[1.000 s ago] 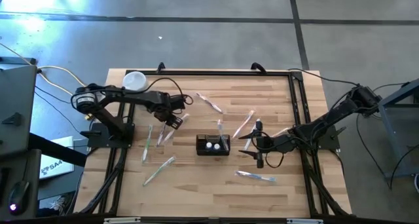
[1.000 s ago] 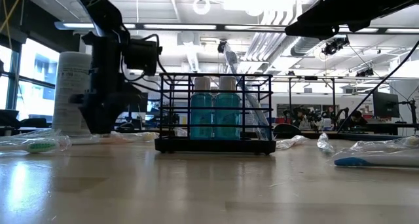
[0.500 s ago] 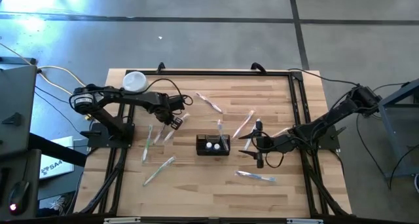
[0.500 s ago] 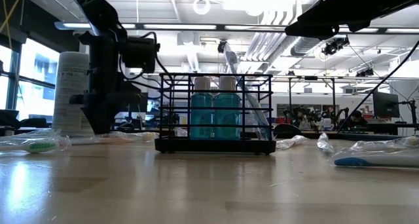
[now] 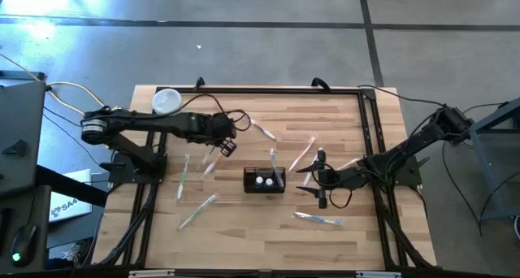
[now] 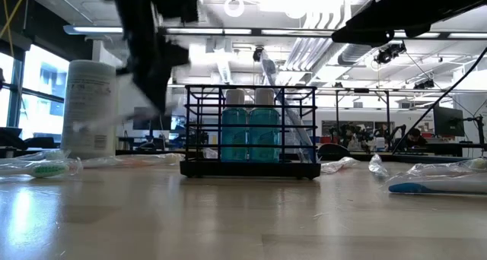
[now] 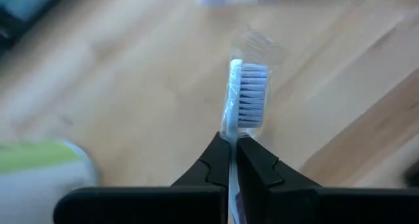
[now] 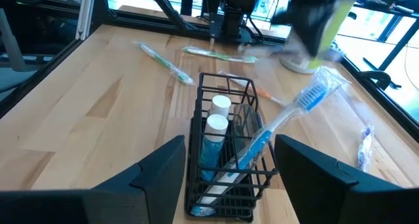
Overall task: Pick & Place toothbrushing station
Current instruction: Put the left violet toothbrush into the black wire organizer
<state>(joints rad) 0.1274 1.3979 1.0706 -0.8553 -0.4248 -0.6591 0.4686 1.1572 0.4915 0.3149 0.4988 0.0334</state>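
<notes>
Wooden table (image 5: 244,229), black frame round its edge. Left arm reached in from the left side toward the middle; right arm came in from the right, low over the top.

White cylindrical container (image 5: 166,100) stood upright at the far left corner, well apart from the rest.

Toothbrushing station (image 5: 265,180) sat near the table's middle: a black wire holder box, upright. It held two blue bottles with white caps (image 8: 216,122) in one end and a wrapped blue toothbrush (image 8: 288,116) leaning out of the other end.

Right gripper (image 5: 319,179) waited just right of the station, fingers spread wide on either side of it in the wrist view, holding nothing.

Left gripper (image 5: 226,143) hung above the table, left of and behind the station, apart from it. Fingers pinched tight on a wrapped toothbrush (image 7: 243,99), bristle head sticking out past the fingertips, clear of the wood.

Loose wrapped toothbrushes lay scattered: several on the left half (image 5: 197,210), others behind and right of the station (image 5: 302,153), one near the front right (image 5: 317,219).
</notes>
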